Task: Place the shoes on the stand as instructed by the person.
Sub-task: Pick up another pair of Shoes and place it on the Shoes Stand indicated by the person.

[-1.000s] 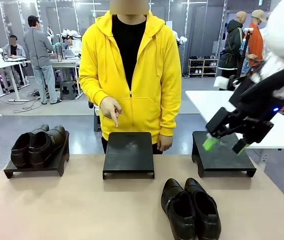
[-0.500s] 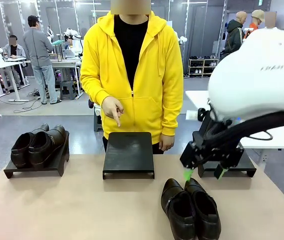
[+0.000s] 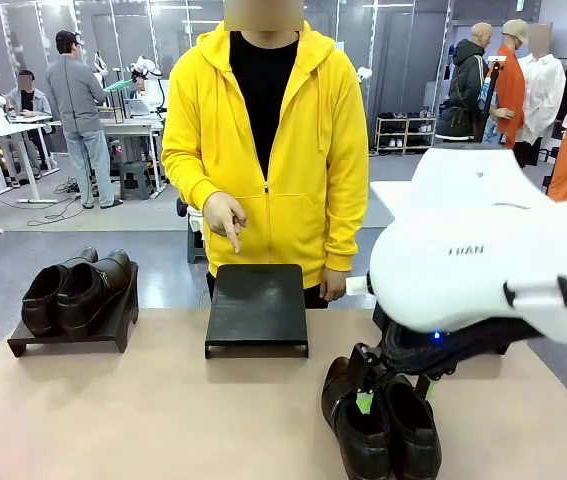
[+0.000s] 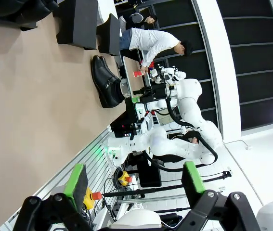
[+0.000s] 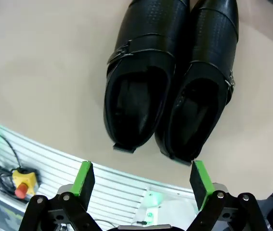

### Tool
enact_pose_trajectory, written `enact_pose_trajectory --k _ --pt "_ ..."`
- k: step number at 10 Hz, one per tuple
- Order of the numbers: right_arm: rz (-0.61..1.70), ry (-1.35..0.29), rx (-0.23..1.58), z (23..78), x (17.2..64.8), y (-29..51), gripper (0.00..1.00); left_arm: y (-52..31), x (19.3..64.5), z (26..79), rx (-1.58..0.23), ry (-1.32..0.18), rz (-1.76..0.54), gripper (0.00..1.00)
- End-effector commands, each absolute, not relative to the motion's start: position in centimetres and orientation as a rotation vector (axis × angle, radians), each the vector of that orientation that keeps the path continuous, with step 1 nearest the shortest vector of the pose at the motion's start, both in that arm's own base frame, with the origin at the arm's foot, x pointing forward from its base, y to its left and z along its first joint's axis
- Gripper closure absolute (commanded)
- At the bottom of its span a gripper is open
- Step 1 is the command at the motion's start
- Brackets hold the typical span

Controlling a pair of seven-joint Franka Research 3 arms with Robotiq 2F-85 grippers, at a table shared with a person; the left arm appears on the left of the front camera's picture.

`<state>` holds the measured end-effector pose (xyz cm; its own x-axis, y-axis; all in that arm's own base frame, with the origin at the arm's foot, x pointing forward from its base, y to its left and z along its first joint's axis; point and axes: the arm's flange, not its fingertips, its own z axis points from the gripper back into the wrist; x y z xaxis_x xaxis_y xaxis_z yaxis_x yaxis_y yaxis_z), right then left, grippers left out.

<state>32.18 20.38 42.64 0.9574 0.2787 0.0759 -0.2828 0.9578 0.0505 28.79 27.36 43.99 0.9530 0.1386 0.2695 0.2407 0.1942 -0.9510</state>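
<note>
A near-black buckled pair of shoes (image 3: 378, 430) lies side by side on the table at front right, heels toward me. My right gripper (image 3: 395, 395) hangs open just above their heels, and its green pads (image 5: 84, 178) stand wide behind the pair (image 5: 170, 82), touching nothing. A dark brown pair (image 3: 73, 290) sits on the left stand (image 3: 23, 345). The person (image 3: 263, 150) points a finger (image 3: 231, 240) down at the bare middle stand (image 3: 257, 305). My left gripper (image 4: 134, 178) is open and holds nothing, far from the black pair (image 4: 105, 82).
My right arm (image 3: 483, 265) covers most of the right stand (image 3: 388, 322). The table edge and a rail with a red stop button (image 5: 20, 185) lie just behind the shoes' heels. Bare tabletop (image 3: 143, 420) spreads at front left. Other people stand in the background.
My right arm has swung down and left from over the right stand to just above the black shoes, jaws open throughout. The person's hand keeps pointing at the middle stand.
</note>
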Motion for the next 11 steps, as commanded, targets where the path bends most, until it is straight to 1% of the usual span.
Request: enact_pose_trajectory --k 1,5,9,10,11 --pt "0.233 -0.080 0.037 40.5 33.1 21.1 0.00 27.3 28.6 44.0 -1.388 -0.327 -0.083 0.00" --pt "0.190 -0.087 0.019 36.8 34.6 21.1 0.00 27.3 28.6 44.0 -1.388 -0.327 -0.083 0.00" --pt "0.157 -0.070 0.011 34.7 35.5 20.8 0.00 27.3 28.6 44.0 -1.388 -0.327 -0.083 0.00" --pt "0.139 -0.063 0.010 34.2 35.8 20.5 0.10 27.3 28.6 44.0 -1.388 -0.327 -0.083 0.00" --pt "0.135 -0.052 0.024 33.9 35.8 20.4 0.59 27.3 28.6 44.0 -1.388 -0.327 -0.083 0.00"
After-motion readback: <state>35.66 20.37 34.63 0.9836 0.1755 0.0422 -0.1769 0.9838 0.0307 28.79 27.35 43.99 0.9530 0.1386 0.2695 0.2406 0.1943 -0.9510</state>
